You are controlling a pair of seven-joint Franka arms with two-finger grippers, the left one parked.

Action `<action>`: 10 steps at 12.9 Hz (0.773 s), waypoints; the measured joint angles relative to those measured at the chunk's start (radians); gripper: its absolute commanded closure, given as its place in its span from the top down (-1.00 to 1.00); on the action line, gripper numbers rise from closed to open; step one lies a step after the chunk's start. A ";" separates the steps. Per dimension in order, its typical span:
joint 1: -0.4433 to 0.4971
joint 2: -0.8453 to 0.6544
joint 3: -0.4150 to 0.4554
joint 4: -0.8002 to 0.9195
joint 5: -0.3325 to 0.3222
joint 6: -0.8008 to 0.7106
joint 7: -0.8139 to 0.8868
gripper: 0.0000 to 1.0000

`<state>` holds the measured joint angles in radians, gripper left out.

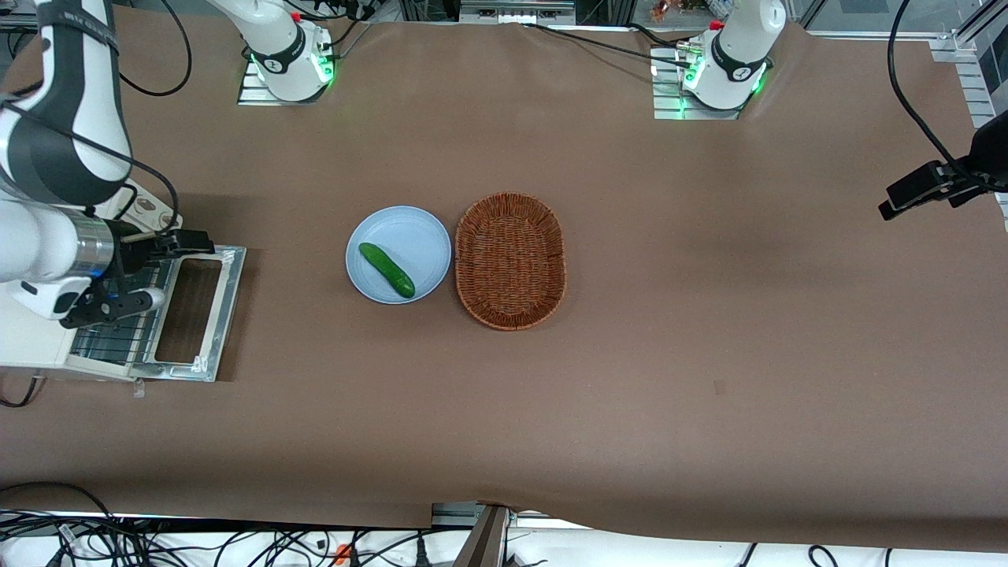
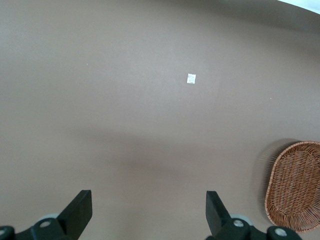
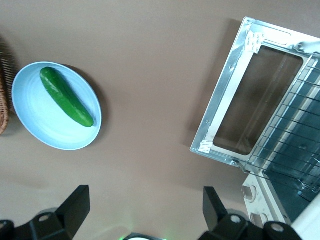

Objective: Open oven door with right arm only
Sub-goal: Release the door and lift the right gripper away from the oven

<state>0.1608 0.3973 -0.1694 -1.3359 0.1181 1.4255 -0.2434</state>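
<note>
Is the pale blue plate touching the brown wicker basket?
Cannot tell. In the front view the pale blue plate and brown wicker basket sit rim to rim with no plain gap. The gripper hangs open above the oven door.

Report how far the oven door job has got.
Done: the oven door lies folded down flat, bare metal inner frame up, with the oven's wire rack exposed. In hand: nothing; the gripper hangs open above the table beside the door, holding nothing. Left: apparently only pulling the arm clear.
</note>
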 measured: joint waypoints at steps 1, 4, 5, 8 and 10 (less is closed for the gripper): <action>0.001 -0.005 0.000 0.021 0.000 -0.018 0.007 1.00; 0.000 -0.064 -0.002 0.035 -0.003 -0.050 0.121 1.00; 0.000 -0.090 -0.003 0.034 -0.011 -0.056 0.158 1.00; -0.004 -0.152 -0.007 0.029 -0.052 -0.057 0.249 1.00; -0.022 -0.182 -0.008 0.019 -0.071 -0.056 0.276 1.00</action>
<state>0.1386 0.2154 -0.1773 -1.3168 0.0467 1.3699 0.0323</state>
